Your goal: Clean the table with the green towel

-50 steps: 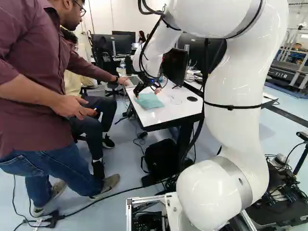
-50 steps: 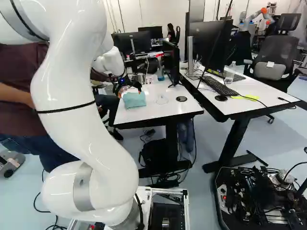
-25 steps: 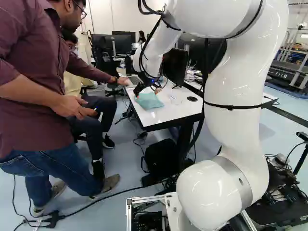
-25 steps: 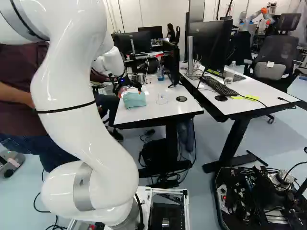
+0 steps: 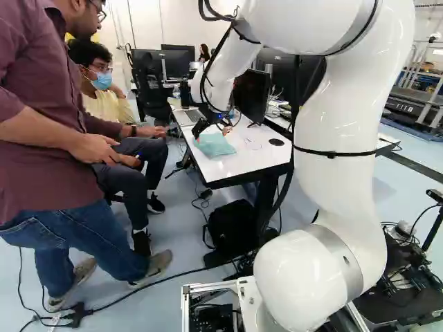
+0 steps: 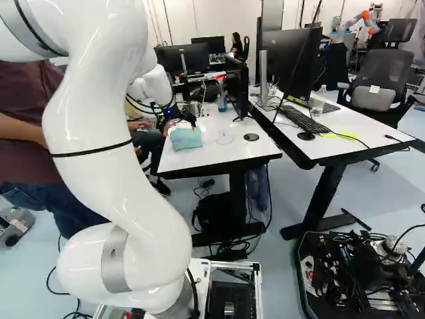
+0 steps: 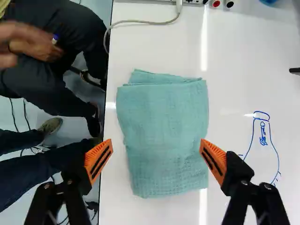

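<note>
- Where the white table [image 6: 212, 158] stretches ahead of the arm [image 5: 349, 124], its left edge runs beside the towel.
- Green towel [image 7: 164, 140]: folded, lying flat near that left edge.
- Gripper [image 5: 212, 133]: above the towel, two fingers wide apart.
- Blue line drawing [image 7: 276, 154]: between towel and right edge.
- Black disc [image 6: 251, 137]: towards the near right corner.

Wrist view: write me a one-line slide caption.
Open gripper over a folded green towel on a white table, beside a drawing in blue ink.
</note>
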{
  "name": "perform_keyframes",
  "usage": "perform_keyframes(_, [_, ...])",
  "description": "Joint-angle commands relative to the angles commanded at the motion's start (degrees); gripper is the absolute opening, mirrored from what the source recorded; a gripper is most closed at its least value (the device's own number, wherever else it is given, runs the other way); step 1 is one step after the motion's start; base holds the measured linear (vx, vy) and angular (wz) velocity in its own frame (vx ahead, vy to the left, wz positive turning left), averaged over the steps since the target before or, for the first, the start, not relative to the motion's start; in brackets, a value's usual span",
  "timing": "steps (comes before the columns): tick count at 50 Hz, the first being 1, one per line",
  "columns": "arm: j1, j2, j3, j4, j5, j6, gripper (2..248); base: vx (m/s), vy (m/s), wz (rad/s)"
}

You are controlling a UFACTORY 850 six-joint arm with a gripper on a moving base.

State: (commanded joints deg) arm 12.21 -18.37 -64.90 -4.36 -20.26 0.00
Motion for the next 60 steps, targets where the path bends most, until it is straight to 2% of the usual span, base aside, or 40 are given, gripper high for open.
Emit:
perform_keyframes(35, [0.28, 0.47, 0.59, 0.00, -0.39, 0.00, 247, 0.000, 0.000, 0.000])
perform_keyframes(60, [3.18, 5.46, 6.69, 0.00, -12.85, 0.00, 247, 0.000, 0.000, 0.000])
